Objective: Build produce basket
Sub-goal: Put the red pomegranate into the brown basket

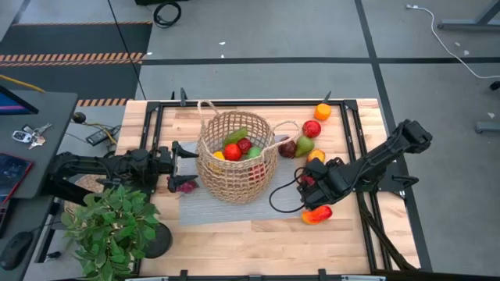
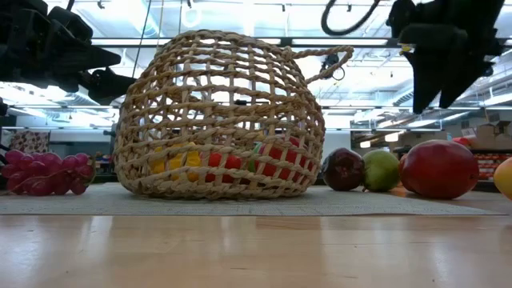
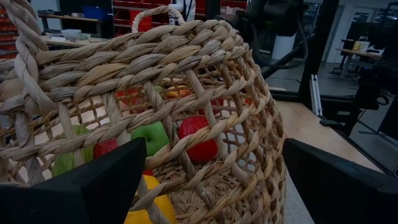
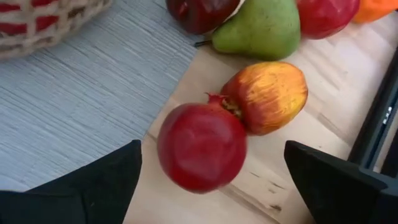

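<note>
Holding mixed produce (image 1: 238, 146), the basket (image 1: 234, 181) stands upright.

From above, the right pincer (image 1: 314, 186) covers the red fruit (image 4: 201, 147) beneath it. In the right wrist view that fruit is whole and clear, while the basket (image 4: 43, 25), the green pear (image 4: 261, 28) and a dark-red piece (image 4: 202, 12) run off the picture's edge. The wicker weave lets the produce (image 2: 228, 164) inside show through. At table height an orange-yellow piece (image 2: 504, 178) is cut off.
</note>
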Action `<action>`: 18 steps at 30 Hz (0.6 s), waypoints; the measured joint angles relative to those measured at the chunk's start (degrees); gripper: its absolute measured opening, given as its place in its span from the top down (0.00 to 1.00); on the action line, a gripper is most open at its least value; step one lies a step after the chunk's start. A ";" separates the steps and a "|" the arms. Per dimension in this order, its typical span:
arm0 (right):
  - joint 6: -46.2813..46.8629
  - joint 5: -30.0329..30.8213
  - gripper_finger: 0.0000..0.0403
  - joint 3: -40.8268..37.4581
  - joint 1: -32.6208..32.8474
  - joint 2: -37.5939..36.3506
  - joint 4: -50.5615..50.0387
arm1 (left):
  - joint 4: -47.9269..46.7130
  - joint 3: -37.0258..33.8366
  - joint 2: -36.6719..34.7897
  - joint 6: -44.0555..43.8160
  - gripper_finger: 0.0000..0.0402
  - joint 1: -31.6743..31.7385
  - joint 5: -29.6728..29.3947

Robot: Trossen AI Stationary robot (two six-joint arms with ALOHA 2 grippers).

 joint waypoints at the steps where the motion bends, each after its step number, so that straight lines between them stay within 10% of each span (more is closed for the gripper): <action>1: 0.30 0.26 0.01 -0.50 0.22 0.12 0.67 | 0.00 0.00 0.00 0.02 0.04 0.00 0.00; 18: 4.40 4.25 0.01 -12.96 2.11 0.24 15.79 | -0.01 0.00 0.00 0.02 0.04 0.02 0.00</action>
